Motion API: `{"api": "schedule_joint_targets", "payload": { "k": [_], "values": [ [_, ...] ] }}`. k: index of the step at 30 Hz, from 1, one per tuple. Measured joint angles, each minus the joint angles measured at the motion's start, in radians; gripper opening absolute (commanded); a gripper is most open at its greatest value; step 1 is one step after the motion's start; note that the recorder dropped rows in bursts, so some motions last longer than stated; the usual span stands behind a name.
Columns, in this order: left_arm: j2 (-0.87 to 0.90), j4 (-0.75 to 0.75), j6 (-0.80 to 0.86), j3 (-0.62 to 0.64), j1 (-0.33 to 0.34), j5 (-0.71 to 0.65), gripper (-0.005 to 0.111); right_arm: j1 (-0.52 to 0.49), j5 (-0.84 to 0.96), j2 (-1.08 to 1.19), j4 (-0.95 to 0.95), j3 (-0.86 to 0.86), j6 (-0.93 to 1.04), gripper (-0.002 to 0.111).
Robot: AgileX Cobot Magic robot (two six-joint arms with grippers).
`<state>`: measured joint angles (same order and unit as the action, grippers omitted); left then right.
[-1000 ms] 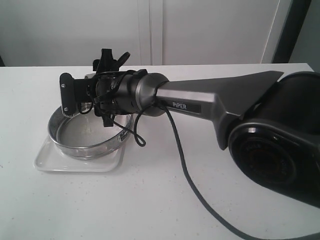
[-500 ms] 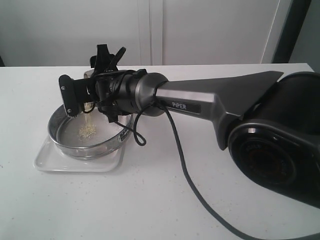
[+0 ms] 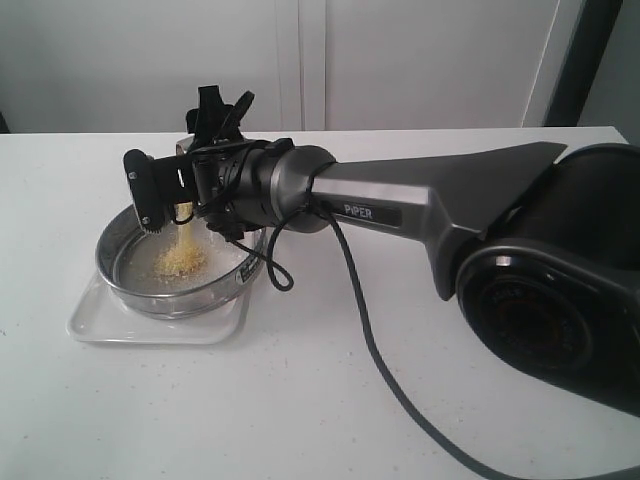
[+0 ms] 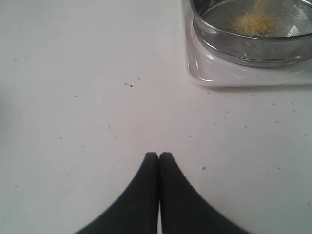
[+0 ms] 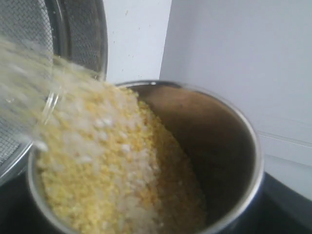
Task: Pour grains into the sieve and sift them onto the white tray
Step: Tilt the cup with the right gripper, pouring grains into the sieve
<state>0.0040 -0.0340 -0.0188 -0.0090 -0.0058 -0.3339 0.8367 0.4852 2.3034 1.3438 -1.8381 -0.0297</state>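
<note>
And the pour is on! The right gripper (image 3: pixel 168 198) has its jaws set wide and clamped round a small round stainless-steel cup (image 5: pixel 234 161), tipped hard over the wide, shallow stainless-steel sieve (image 3: pixel 150 285). A thin stream of the golden-yellow and whitish grains (image 3: pixel 180 258) drops from its lip onto a mound near the middle of the mesh. The sieve sits on the flat white tray (image 3: pixel 100 325) with its rounded corners, at the far left of the white table (image 3: pixel 300 380).

By my reckoning this first step is only partway through. The right wrist view shows the steel cup with a thick bank of grain sliding towards its lip, so plenty is left to tip out. After that comes the sifting, which looks not yet begun. Whether anything has dropped through the mesh onto the white tray, I cannot tell from here.

The left gripper (image 4: pixel 159 158) is pinched fully together with nothing in it, hanging over bare table near the tray.

The count: one sieve, one tray, one cup, two grippers. The grains are far too many to number, with one mound, one stream and one cupful.
</note>
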Motion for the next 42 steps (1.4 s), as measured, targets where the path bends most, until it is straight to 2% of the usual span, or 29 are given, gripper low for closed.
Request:
{"api": "schedule_joint_targets", "payload": {
  "k": [25, 42],
  "values": [
    [0.0, 0.0, 0.0, 0.0, 0.0, 0.0, 0.0, 0.0, 0.186, 0.0, -0.006, 0.0, 0.0, 0.0],
    [0.0, 0.0, 0.0, 0.0, 0.0, 0.0, 0.0, 0.044, 0.207, 0.0, -0.068, 0.0, 0.041, 0.0]
  ]
}}
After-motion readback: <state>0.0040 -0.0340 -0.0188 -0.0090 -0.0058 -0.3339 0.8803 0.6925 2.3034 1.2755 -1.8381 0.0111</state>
